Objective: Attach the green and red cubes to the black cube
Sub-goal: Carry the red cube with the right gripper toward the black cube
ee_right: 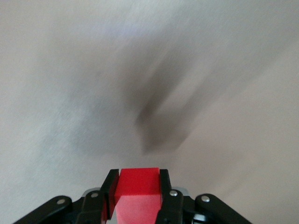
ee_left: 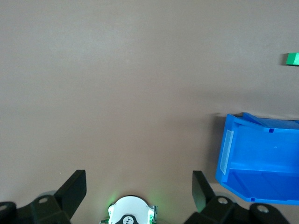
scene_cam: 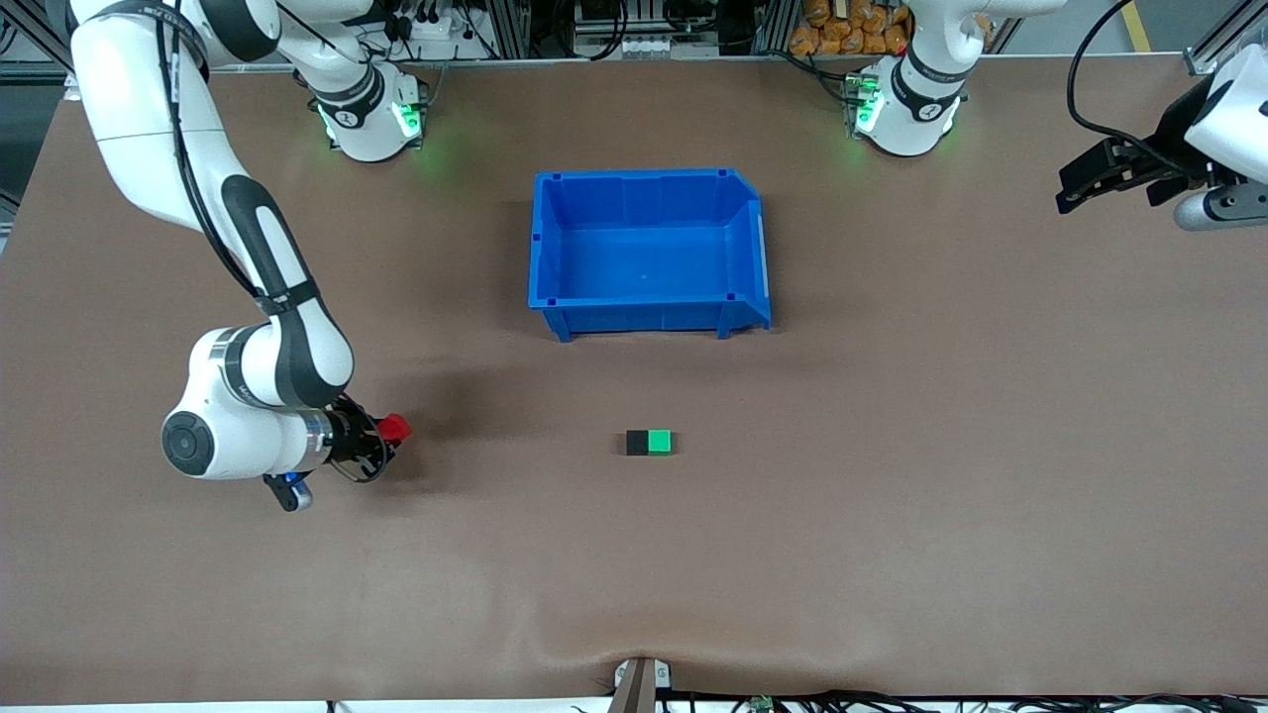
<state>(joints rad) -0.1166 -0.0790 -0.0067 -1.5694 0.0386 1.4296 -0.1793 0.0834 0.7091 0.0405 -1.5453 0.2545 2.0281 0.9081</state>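
Carrying the red cube (ee_right: 138, 186), my right pincer (scene_cam: 388, 436) pinches it above the table (scene_cam: 892, 495) toward the right arm's end. From there the joined black cube (scene_cam: 637, 443) and green cube (scene_cam: 660, 442) sit at three o'clock, the blue bin (scene_cam: 649, 248) at one. Next I'd press red against black's free face. The left pincer (ee_left: 135, 186) waits spread.

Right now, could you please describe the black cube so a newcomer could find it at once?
Start at the blue bin in the middle of the table and come toward the front camera. Two tiny cubes sit joined there; the black cube is the dark one, on the right arm's side of the green cube.
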